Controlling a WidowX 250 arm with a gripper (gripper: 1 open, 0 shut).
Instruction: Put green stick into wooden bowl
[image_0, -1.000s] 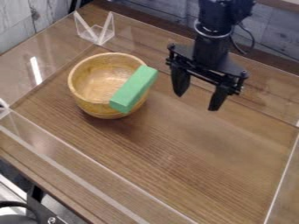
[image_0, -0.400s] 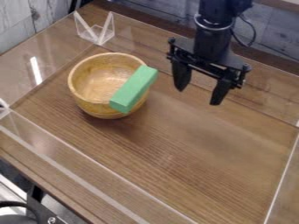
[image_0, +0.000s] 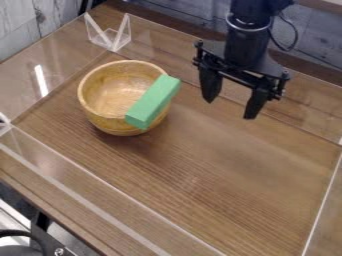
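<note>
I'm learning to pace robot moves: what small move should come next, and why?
Probably a slight further retreat of the open gripper: the green stick already leans in the wooden bowl, away from the jaws.

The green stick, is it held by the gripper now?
No, the green stick lies at the wooden bowl, while the open gripper is apart from it, to the right in the picture.

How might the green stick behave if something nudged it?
The green stick looks stiff, being a straight block. Its flat faces suggest sliding rather than rolling. Leaning across the rim of the wooden bowl, it could tip either way.
</note>
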